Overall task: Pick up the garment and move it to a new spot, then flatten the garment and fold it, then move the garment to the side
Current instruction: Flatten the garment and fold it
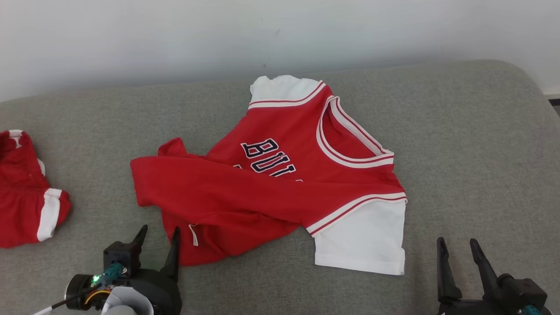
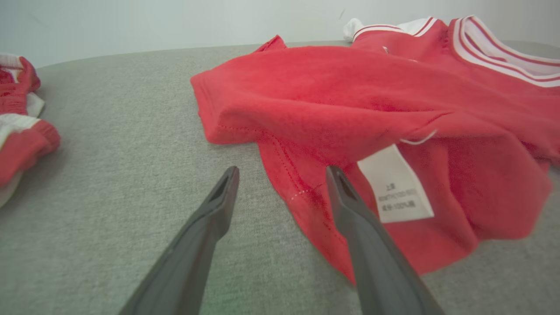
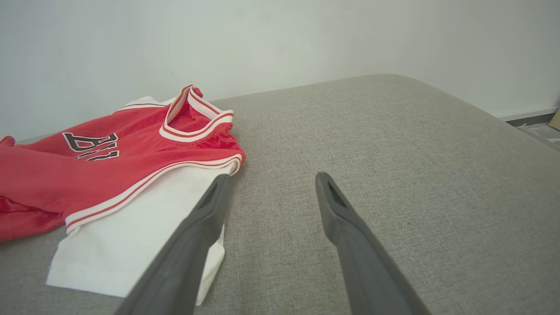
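Lying crumpled at the middle of the grey cushion (image 1: 459, 131), the red jersey (image 1: 280, 192) has its lower part folded over. Near the front edge, the left gripper (image 1: 159, 234) is just beside its hem and the right gripper (image 1: 458, 247) stands apart — both with jaws wide open, holding nothing.

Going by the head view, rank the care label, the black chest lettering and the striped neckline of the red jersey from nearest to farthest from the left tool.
1. Care label: just right of the left tool, at the jersey's near hem.
2. Black chest lettering: farther back and to the right, mid-shirt.
3. Striped neckline: farthest, toward the jersey's right end.
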Controlling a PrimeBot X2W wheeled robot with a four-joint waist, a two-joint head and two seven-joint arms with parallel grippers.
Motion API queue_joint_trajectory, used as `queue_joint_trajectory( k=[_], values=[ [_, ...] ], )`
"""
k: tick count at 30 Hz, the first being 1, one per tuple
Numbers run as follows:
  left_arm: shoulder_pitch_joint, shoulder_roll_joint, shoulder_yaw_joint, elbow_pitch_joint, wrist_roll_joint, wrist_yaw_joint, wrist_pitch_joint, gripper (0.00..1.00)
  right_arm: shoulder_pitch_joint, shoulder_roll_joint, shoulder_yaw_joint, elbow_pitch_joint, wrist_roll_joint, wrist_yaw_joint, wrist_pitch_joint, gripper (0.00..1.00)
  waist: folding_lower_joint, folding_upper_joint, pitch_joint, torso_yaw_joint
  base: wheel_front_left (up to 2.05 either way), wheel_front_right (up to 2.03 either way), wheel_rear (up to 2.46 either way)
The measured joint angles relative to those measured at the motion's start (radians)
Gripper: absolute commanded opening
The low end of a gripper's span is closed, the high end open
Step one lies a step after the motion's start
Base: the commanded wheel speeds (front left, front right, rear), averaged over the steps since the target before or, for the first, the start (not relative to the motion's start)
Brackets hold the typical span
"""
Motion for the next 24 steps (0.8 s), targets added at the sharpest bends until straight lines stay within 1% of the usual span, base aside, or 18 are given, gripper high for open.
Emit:
queue_joint_trajectory(
  k=[3, 8, 9, 10, 11, 12, 13, 20, 23, 24],
  values=[
    [-0.025, -0.006, -0.009, 0.053, -0.007, -0.009, -0.001, 1.00, -0.004, 0.001, -0.003, -0.001, 0.000, 0.000, 0.000, 1.00, 0.0000, 0.0000, 0.015, -0.012, 0.00, 0.00, 0.00],
    [-0.063, -0.019, -0.030, 0.148, -0.022, -0.019, 0.040, 1.00, -0.009, 0.001, -0.005, 0.001, 0.000, 0.000, 0.000, 1.00, 0.0000, 0.0000, 0.021, -0.019, 0.00, 0.00, 0.00],
    [-0.072, -0.021, -0.034, 0.161, -0.025, -0.020, 0.044, 0.98, -0.010, 0.001, -0.004, 0.002, -0.001, 0.000, 0.000, 1.00, 0.0000, 0.0000, 0.020, -0.018, 0.00, 0.00, 0.00],
    [-0.080, -0.023, -0.034, 0.174, -0.028, -0.021, 0.043, 0.76, -0.011, 0.002, -0.003, 0.002, -0.002, 0.000, 0.000, 1.00, 0.0000, 0.0000, 0.019, -0.018, 0.00, 0.00, 0.00],
    [-0.090, -0.026, -0.037, 0.189, -0.033, -0.025, 0.051, 0.33, -0.012, 0.002, -0.002, 0.002, -0.002, 0.000, 0.000, 1.00, -0.0001, 0.0000, 0.018, -0.018, 0.00, 0.00, 0.00],
    [-0.096, -0.027, -0.041, 0.199, -0.033, -0.027, 0.052, 0.13, -0.012, 0.002, -0.001, 0.003, -0.002, 0.000, 0.000, 1.00, 0.0000, 0.0000, 0.016, -0.018, 0.00, 0.00, 0.00],
    [-0.103, -0.030, -0.041, 0.206, -0.036, -0.027, 0.044, 0.00, -0.013, 0.002, -0.001, 0.004, -0.002, 0.000, 0.000, 1.00, 0.0000, 0.0000, 0.014, -0.018, 0.00, 0.00, 0.00],
    [-0.114, -0.040, -0.049, 0.228, -0.045, -0.033, 0.007, 0.00, -0.001, 0.003, -0.015, 0.005, -0.003, 0.000, 0.000, 1.00, 0.0000, -0.0001, -0.007, -0.003, 0.00, 0.00, 0.00],
    [-0.095, -0.037, -0.034, 0.160, -0.049, -0.034, -0.006, 0.00, 0.009, 0.003, -0.021, 0.004, -0.003, 0.000, 0.000, 1.00, 0.0000, 0.0000, -0.024, 0.008, 0.00, 0.00, 0.00],
    [-0.079, -0.034, -0.029, 0.119, -0.045, -0.026, -0.010, 0.00, 0.014, 0.003, -0.024, 0.003, -0.003, 0.000, 0.000, 1.00, -0.0001, 0.0000, -0.029, 0.013, 0.00, 0.00, 0.00]
  ],
)
